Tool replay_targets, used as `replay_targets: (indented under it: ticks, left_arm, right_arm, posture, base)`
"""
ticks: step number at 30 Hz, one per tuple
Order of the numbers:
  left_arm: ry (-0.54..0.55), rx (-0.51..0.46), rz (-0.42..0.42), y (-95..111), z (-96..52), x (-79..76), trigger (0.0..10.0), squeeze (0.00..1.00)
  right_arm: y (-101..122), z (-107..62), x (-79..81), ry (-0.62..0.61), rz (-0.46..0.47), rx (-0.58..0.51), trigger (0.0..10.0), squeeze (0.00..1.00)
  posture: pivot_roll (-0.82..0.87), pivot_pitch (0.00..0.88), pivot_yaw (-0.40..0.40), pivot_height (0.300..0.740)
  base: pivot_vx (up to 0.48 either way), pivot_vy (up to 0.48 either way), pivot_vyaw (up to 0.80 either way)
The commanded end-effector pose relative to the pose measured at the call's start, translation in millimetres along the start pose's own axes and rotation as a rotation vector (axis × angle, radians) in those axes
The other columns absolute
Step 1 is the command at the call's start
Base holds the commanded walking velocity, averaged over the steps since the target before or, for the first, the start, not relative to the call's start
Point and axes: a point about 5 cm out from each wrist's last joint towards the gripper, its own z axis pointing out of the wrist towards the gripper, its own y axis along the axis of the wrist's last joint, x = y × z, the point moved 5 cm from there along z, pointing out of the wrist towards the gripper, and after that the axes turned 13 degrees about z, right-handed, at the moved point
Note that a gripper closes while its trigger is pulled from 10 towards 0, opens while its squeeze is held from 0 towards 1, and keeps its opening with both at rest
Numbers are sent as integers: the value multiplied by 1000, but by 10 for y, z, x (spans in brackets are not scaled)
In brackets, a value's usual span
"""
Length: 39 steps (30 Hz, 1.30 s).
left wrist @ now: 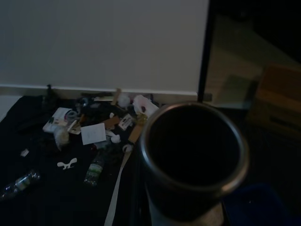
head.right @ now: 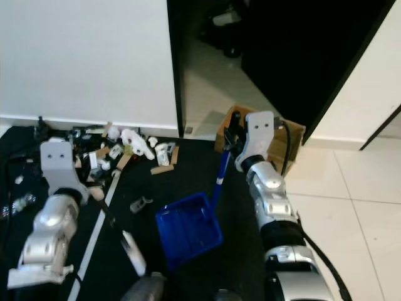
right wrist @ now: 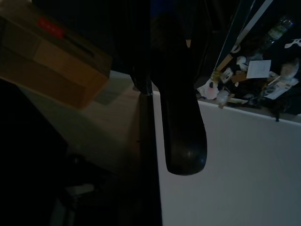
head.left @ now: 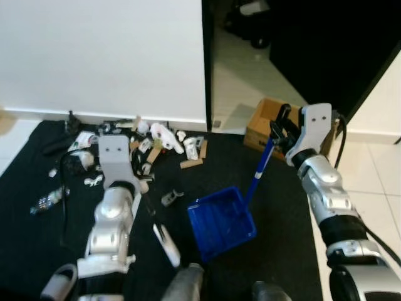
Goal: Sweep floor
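Note:
A blue dustpan (head.left: 220, 222) rests on the black mat (head.left: 276, 213), its mouth turned toward the litter. Its long blue handle (head.left: 258, 172) rises to my right gripper (head.left: 280, 130), which is shut on the top of it. My left gripper (head.left: 139, 184) sits at the near edge of the litter, shut on a thin dark broom stick (head.left: 150, 210) that ends in a white piece (head.left: 167, 246). A dark tube (left wrist: 190, 155) looms close in the left wrist view. Litter (head.left: 147, 143) of paper, cardboard and plastic lies heaped along the white wall (head.left: 100, 56).
A plastic bottle (head.left: 47, 202) lies on the mat to the left. A cardboard box (head.left: 266, 122) stands behind the right gripper, by a dark doorway (head.left: 238, 37). White tiles (head.left: 376, 175) border the mat on the right.

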Motion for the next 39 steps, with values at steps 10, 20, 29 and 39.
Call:
replay_targets:
  ticks: [10,20,29,39]
  left_arm:
    - [-44,-54,-11,116,-46,-115,10000,0]
    - [-7,-71,-30,154,-42,-139,10000,0]
    - [0,-69,-27,152,-56,-118,10000,0]
    - [11,-65,-26,136,-64,-99,10000,0]
  right_arm:
    - [15,-3,-64,-35,5,-19,10000,0]
    - [-15,4,-32,-33,10,-18,10000,0]
    - [-36,0,-21,-30,14,-15,10000,0]
    - [-53,6,18,-11,18,-10,10000,0]
  posture:
    - [42,52,28,740]
    - [47,58,31,740]
    - [52,60,34,740]
    - [57,62,31,740]
  base:
    - [0,0,0]
    - [422,0,0]
    - [480,0,0]
    - [480,0,0]
